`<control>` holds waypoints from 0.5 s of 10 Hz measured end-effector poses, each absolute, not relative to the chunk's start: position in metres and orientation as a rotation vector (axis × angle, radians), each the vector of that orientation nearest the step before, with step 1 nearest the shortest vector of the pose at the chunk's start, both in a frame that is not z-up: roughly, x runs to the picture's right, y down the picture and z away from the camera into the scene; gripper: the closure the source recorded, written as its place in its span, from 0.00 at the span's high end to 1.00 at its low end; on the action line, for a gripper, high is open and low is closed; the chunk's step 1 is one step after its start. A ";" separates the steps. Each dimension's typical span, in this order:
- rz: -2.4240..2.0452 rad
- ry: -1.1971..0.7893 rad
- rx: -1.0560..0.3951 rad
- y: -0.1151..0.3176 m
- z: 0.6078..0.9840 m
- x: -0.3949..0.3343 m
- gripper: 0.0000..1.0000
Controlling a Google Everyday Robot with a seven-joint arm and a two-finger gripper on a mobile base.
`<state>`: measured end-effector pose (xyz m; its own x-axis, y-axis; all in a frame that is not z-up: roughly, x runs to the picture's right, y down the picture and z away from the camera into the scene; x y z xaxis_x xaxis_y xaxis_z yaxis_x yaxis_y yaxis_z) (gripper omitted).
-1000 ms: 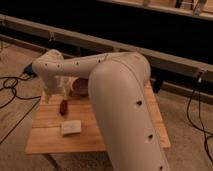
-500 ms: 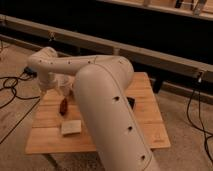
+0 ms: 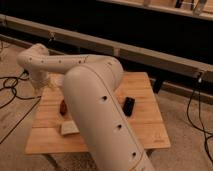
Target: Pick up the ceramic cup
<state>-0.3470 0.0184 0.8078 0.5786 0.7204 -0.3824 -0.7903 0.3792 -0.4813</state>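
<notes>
My white arm [image 3: 95,95] sweeps from the lower right across the wooden table [image 3: 145,127], bends at the back and runs to the far left. Its end turns down, and the gripper [image 3: 45,86] hangs well above the table's back left corner. I cannot pick out the ceramic cup; the arm covers the back middle of the table where a pale cup-like thing showed earlier.
A small dark red object [image 3: 63,106] lies left of the arm. A flat white object [image 3: 69,128] lies near the front left. A black device [image 3: 129,106] lies on the right half. Cables [image 3: 12,85] trail on the floor at left. A dark rail [image 3: 150,52] runs behind.
The arm has swung leftward and nearer to the camera, covering more of the table's middle. The gripper end has moved level toward the back left corner. The pale cup-like thing is now covered.
</notes>
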 end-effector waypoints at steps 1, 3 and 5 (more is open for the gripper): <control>0.959 0.113 -0.680 0.017 0.808 -0.345 0.65; 0.952 0.119 -0.676 0.014 0.813 -0.338 0.65; 0.953 0.125 -0.668 0.009 0.821 -0.332 0.65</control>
